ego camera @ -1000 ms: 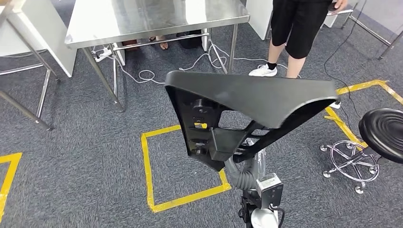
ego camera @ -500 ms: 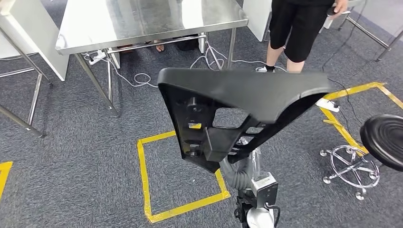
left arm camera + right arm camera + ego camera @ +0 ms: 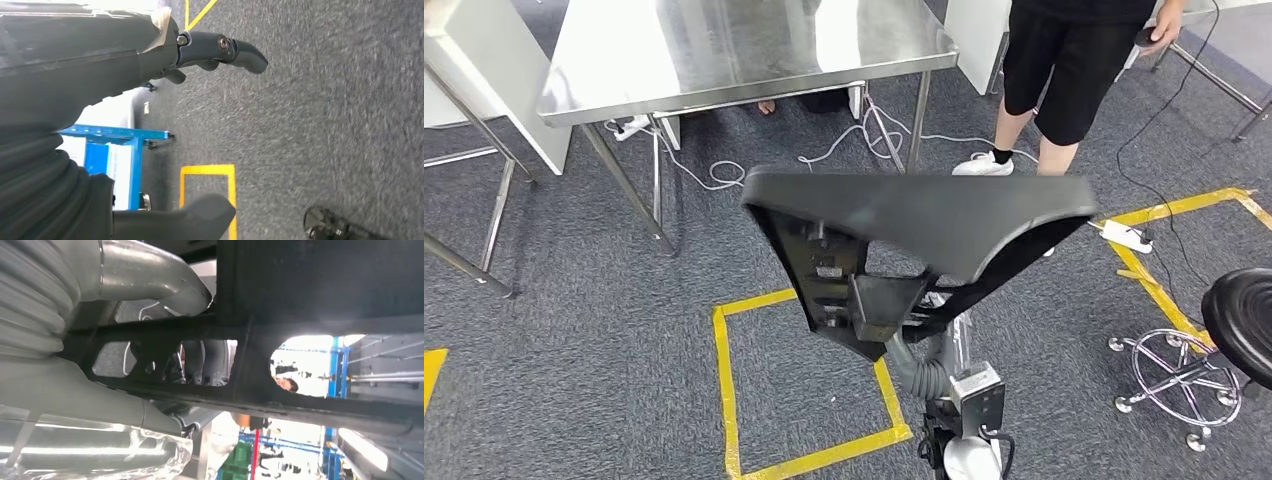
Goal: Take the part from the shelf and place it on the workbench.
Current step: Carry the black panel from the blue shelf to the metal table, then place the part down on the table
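Hiding right hand [image 3: 150, 365], apparently gripping, black part [image 3: 924, 215].

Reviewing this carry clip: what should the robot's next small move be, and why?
Probably keep walking forward toward the steel workbench. The right hand holds the black part raised over the carpet, short of the workbench edge, so setting it down now would likely miss.

Black plastic chair-back part [image 3: 944, 215], broad curved panel uppermost, ribbed triangular frame with open cut-outs tapering downward. Held aloft over grey carpet, clear of the floor, just short of the stainless-steel workbench [image 3: 734, 45]. Small slots in the side panel. Underside struts seen close in right wrist view [image 3: 260, 390].
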`<state>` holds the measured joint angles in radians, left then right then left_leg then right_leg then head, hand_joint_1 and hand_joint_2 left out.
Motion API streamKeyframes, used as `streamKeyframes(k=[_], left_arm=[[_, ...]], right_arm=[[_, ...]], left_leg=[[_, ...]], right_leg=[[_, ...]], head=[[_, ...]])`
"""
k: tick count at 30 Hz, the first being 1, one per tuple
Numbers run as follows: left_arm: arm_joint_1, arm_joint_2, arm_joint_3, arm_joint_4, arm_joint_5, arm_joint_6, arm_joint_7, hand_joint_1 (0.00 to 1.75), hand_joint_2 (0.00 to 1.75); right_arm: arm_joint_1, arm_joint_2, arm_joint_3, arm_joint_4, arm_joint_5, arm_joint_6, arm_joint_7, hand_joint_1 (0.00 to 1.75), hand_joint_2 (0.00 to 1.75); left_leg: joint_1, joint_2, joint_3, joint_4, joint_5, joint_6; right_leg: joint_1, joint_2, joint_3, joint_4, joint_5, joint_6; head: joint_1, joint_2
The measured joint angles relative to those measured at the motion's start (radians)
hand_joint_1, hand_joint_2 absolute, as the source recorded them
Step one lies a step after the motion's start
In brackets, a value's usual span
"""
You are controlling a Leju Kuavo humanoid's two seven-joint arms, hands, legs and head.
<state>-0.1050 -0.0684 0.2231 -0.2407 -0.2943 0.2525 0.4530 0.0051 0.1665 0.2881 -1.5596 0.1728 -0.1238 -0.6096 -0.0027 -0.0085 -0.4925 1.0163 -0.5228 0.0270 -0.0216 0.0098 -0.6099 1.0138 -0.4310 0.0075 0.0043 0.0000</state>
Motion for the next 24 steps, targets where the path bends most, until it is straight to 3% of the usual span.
streamKeyframes(k=[2, 5, 6, 7, 10, 12, 14, 16, 18, 20, 21, 22, 23, 24], left_arm=[[0.000, -0.001, 0.001, 0.000, 0.001, 0.001, 0.000, 0.00, 1.75], [0.002, 0.000, 0.004, 0.000, 0.001, 0.002, -0.001, 0.00, 1.75], [0.004, 0.001, 0.005, 0.000, 0.001, 0.002, -0.001, 0.00, 1.75], [0.005, 0.001, 0.007, 0.000, 0.001, 0.002, -0.001, 0.00, 1.75], [0.007, 0.002, 0.012, 0.000, 0.001, 0.003, -0.001, 0.00, 1.75], [0.006, 0.002, 0.015, 0.000, 0.000, 0.003, -0.003, 0.00, 1.75], [0.005, 0.001, 0.016, 0.000, -0.002, 0.004, -0.004, 0.00, 1.75], [0.004, 0.001, 0.017, 0.000, -0.004, 0.005, -0.003, 0.00, 1.75], [0.003, 0.001, 0.017, 0.000, -0.005, 0.005, -0.003, 0.00, 1.75], [0.003, 0.002, 0.018, 0.000, -0.005, 0.005, -0.003, 0.00, 1.75], [0.004, 0.002, 0.019, 0.000, -0.005, 0.005, -0.003, 0.00, 1.75], [0.004, 0.002, 0.019, 0.000, -0.005, 0.005, -0.003, 0.00, 1.75], [0.005, 0.002, 0.019, 0.000, -0.005, 0.005, -0.003, 0.00, 1.75], [0.005, 0.002, 0.020, 0.000, -0.005, 0.005, -0.003, 0.00, 1.75]], right_arm=[[-0.007, 0.004, 0.003, 0.001, 0.001, 0.000, 0.000, 1.75, 1.75], [-0.014, 0.006, 0.006, 0.007, 0.001, 0.000, 0.000, 1.75, 1.75], [-0.014, 0.007, 0.006, 0.010, 0.001, 0.000, 0.001, 1.75, 1.75], [-0.014, 0.007, 0.006, 0.012, 0.001, 0.000, 0.001, 1.75, 1.75], [-0.015, 0.009, 0.006, 0.016, 0.001, 0.000, 0.002, 1.75, 1.75], [-0.018, 0.010, 0.006, 0.018, 0.001, 0.001, 0.002, 1.75, 1.75], [-0.021, 0.011, 0.007, 0.019, 0.001, 0.001, 0.002, 1.75, 1.75], [-0.023, 0.012, 0.008, 0.020, 0.001, 0.003, 0.002, 1.75, 1.75], [-0.028, 0.012, 0.008, 0.020, 0.002, 0.003, 0.002, 1.75, 1.75], [-0.029, 0.010, 0.007, 0.021, 0.002, 0.004, 0.002, 1.75, 1.75], [-0.028, 0.009, 0.007, 0.022, 0.002, 0.004, 0.002, 1.75, 1.75], [-0.027, 0.008, 0.007, 0.022, 0.002, 0.004, 0.002, 1.75, 1.75], [-0.027, 0.008, 0.007, 0.023, 0.002, 0.004, 0.002, 1.75, 1.75], [-0.027, 0.007, 0.007, 0.023, 0.003, 0.004, 0.001, 1.75, 1.75]], left_leg=[[0.005, 0.002, -0.052, 0.089, 0.002, -0.010], [0.016, 0.004, -0.181, 0.252, -0.062, -0.029], [0.019, 0.005, -0.207, 0.267, -0.076, -0.033], [0.022, 0.005, -0.218, 0.251, -0.067, -0.035], [0.024, 0.012, -0.176, 0.079, 0.058, -0.032], [0.018, 0.019, -0.153, 0.013, 0.091, -0.020], [0.012, 0.018, -0.141, 0.006, 0.082, -0.001], [0.011, 0.015, -0.116, 0.000, 0.079, 0.017], [0.011, 0.013, -0.095, -0.004, 0.069, 0.031], [0.007, 0.010, -0.083, -0.003, 0.056, 0.040], [0.005, 0.007, -0.076, -0.003, 0.049, 0.041], [0.002, 0.004, -0.066, -0.003, 0.042, 0.042], [-0.001, 0.000, -0.055, -0.003, 0.034, 0.042], [-0.005, -0.006, -0.043, -0.003, 0.026, 0.042]], right_leg=[[-0.006, 0.000, 0.023, -0.008, -0.010, -0.013], [-0.007, 0.000, 0.049, -0.012, -0.033, -0.023], [-0.008, 0.001, 0.057, -0.011, -0.041, -0.023], [-0.008, 0.002, 0.067, -0.011, -0.050, -0.020], [-0.007, 0.003, 0.102, -0.012, -0.078, -0.008], [-0.003, 0.003, 0.114, -0.015, -0.093, 0.004], [0.002, 0.003, 0.124, -0.008, -0.096, 0.021], [0.006, 0.001, 0.113, 0.037, -0.098, 0.031], [0.006, -0.002, 0.048, 0.145, -0.119, 0.028], [0.007, -0.002, -0.042, 0.267, -0.166, 0.022], [0.008, -0.002, -0.076, 0.297, -0.186, 0.021], [0.010, -0.002, -0.094, 0.296, -0.193, 0.021], [0.013, -0.002, -0.096, 0.263, -0.181, 0.023], [0.017, 0.001, -0.085, 0.204, -0.147, 0.027]], head=[[-0.003, 0.000], [-0.008, 0.000], [-0.008, 0.000], [-0.008, 0.000], [-0.008, 0.000], [-0.008, 0.000], [-0.009, 0.000], [-0.008, 0.000], [-0.007, 0.000], [-0.005, 0.000], [-0.005, 0.000], [-0.005, 0.000], [-0.005, 0.000], [-0.004, 0.000]])
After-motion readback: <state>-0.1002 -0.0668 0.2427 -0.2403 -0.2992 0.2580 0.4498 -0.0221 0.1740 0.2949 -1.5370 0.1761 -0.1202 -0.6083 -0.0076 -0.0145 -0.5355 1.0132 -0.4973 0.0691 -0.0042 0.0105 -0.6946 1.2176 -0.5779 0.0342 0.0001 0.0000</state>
